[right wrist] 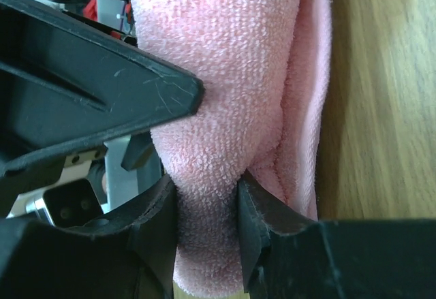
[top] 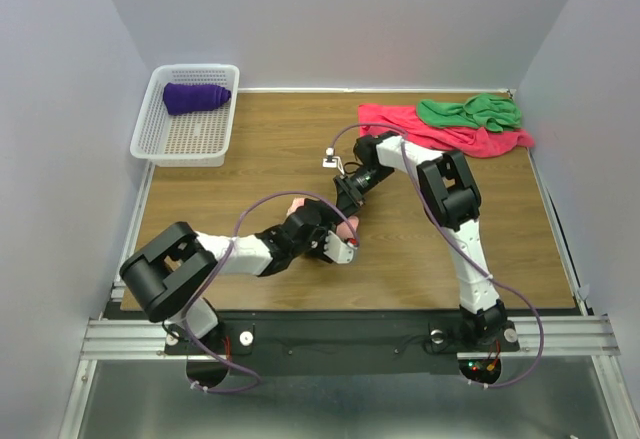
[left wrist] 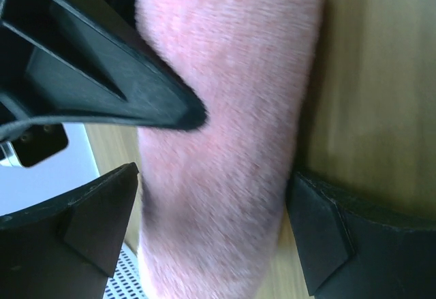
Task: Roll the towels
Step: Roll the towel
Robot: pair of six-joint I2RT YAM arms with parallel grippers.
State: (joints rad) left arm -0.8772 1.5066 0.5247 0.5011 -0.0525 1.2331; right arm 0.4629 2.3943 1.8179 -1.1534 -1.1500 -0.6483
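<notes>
1. Since both wrists meet at the middle of the worktop (top: 250, 149), I read the pink towel (right wrist: 231, 74) as lying right between them, partly rolled.
2. Right fingers (right wrist: 255, 238) are closed partway, pinching a thick fold of it.
3. Left fingers (left wrist: 95, 231) stand fully apart, straddling the roll and gripping nothing.
4. Its long axis runs through both gaps, crosswise to the fingers.
5. My guess: the next turn depends on the left fingers closing across that axis.

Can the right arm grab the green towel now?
Probably not yet. The right gripper is shut on the pink towel. The green towel lies uncovered on the red towel, so after letting go it likely could.
</notes>
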